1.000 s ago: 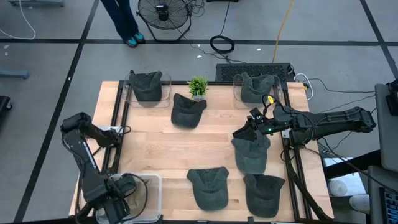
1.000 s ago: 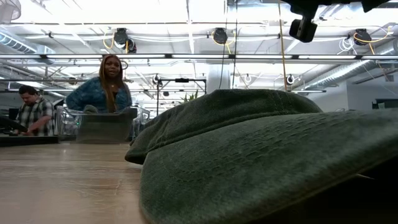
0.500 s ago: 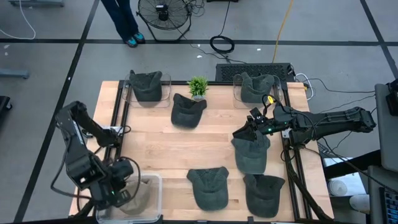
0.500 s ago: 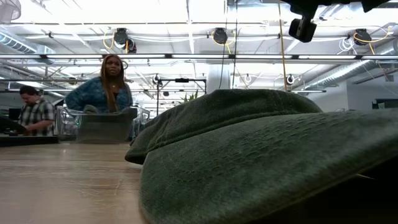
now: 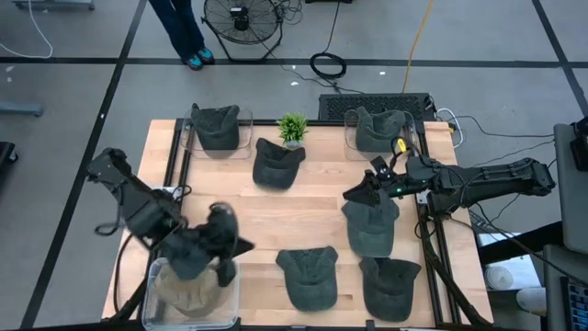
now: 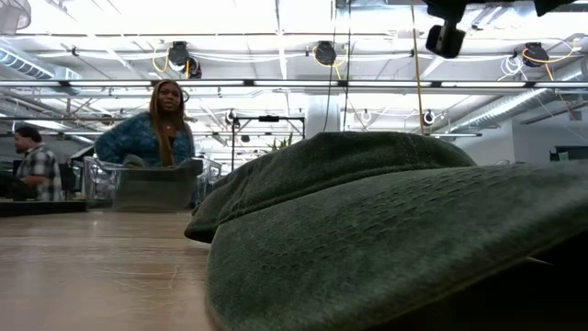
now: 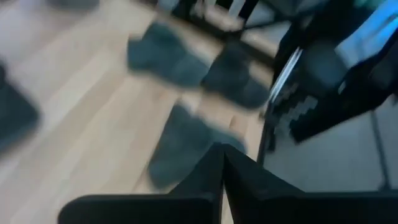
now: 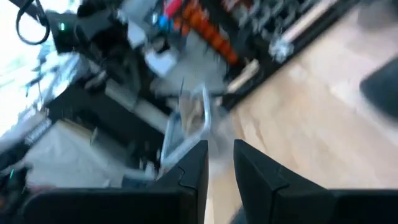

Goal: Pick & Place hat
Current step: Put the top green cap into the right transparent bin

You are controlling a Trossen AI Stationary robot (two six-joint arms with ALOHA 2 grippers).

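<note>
The left gripper (image 5: 223, 250) has swung up from the near-left bin (image 5: 230, 268), closed and holding a dark green hat; a tan hat (image 5: 184, 292) lies inside. The right gripper (image 5: 360, 192) hovers slightly open over a green hat (image 5: 370, 230).

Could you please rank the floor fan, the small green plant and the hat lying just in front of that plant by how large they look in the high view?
1. Floor fan, though cropped by the picture's top edge.
2. Hat beside the plant.
3. Green plant, clearly smallest.
The fan stands on the floor, farther from the camera, so its true lead may be greater.
</note>
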